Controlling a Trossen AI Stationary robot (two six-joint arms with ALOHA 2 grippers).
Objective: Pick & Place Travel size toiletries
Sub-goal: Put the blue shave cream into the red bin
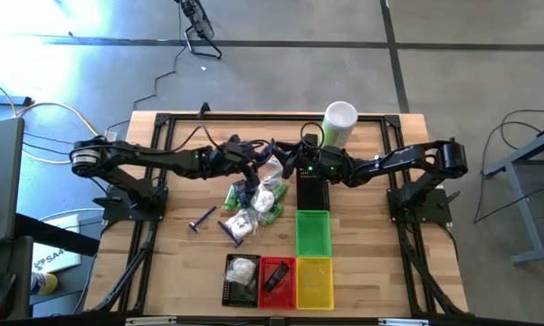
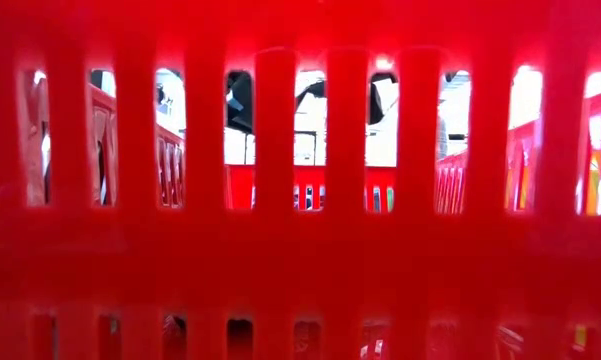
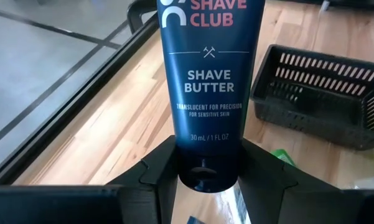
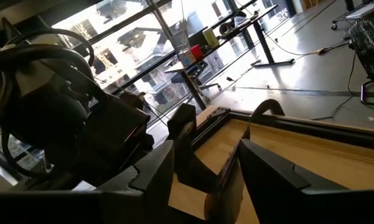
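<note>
From above we are seeing both arms meeting over the toiletries pile [image 1: 253, 201]. The left wrist view is showing the left gripper [image 3: 206, 177] clamping a dark blue tube [image 3: 205, 87]; the right gripper's [image 4: 204, 168] fingers are standing apart, empty.

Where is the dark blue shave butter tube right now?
The shave butter tube is clamped in the left claw, held above the pile of toiletries mid-table, left of the black basket.
</note>
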